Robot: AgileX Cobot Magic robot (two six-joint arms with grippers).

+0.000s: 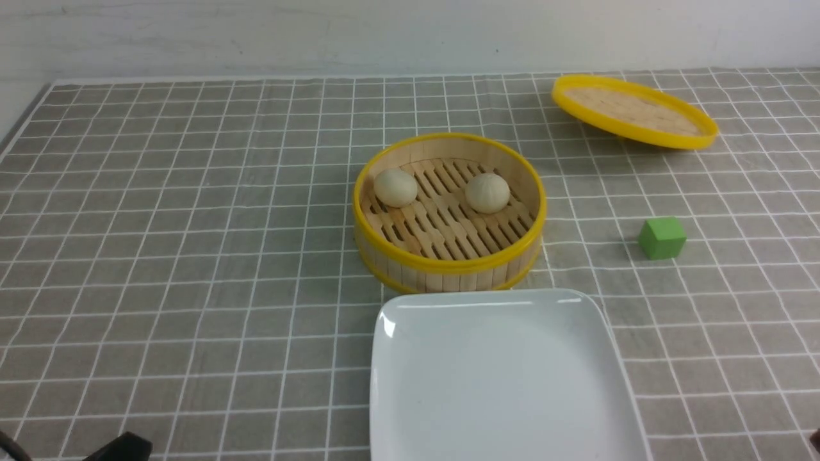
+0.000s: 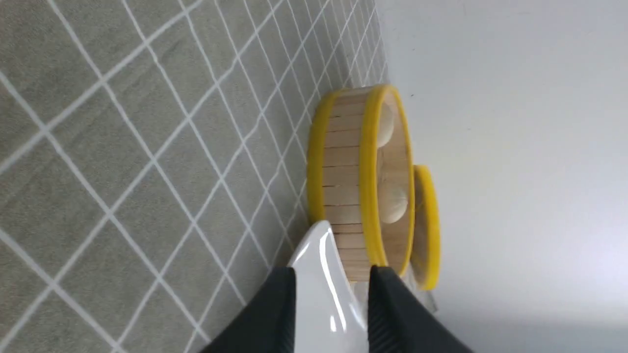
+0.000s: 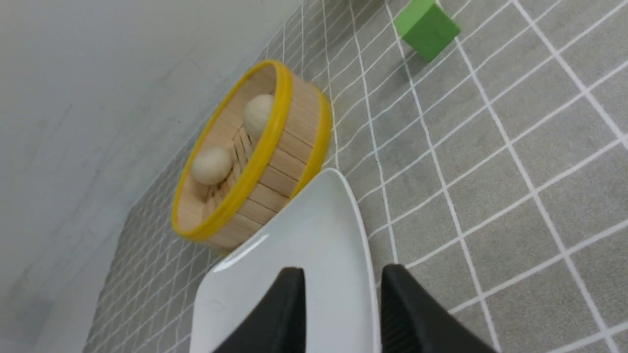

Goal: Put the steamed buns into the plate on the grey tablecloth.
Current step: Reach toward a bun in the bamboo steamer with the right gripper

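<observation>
The left bun (image 1: pixel 395 187) and the right bun (image 1: pixel 487 193) lie apart from each other on the slatted floor of the steamer (image 1: pixel 448 259), toward its far side. The steamer stands near the middle of the tablecloth (image 1: pixel 192 256). Just in front of it, at the near edge, sits the plate (image 1: pixel 500 384) with nothing in it; whether its far rim touches the steamer cannot be told. The cube (image 1: pixel 662 237) rests on the cloth to the right of the steamer, apart from it. The lid (image 1: pixel 634 112) lies near the far right corner and looks tilted. The left gripper (image 2: pixel 332 277) and the right gripper (image 3: pixel 342 274) hang by the near edge, each with fingers parted and nothing between them.
</observation>
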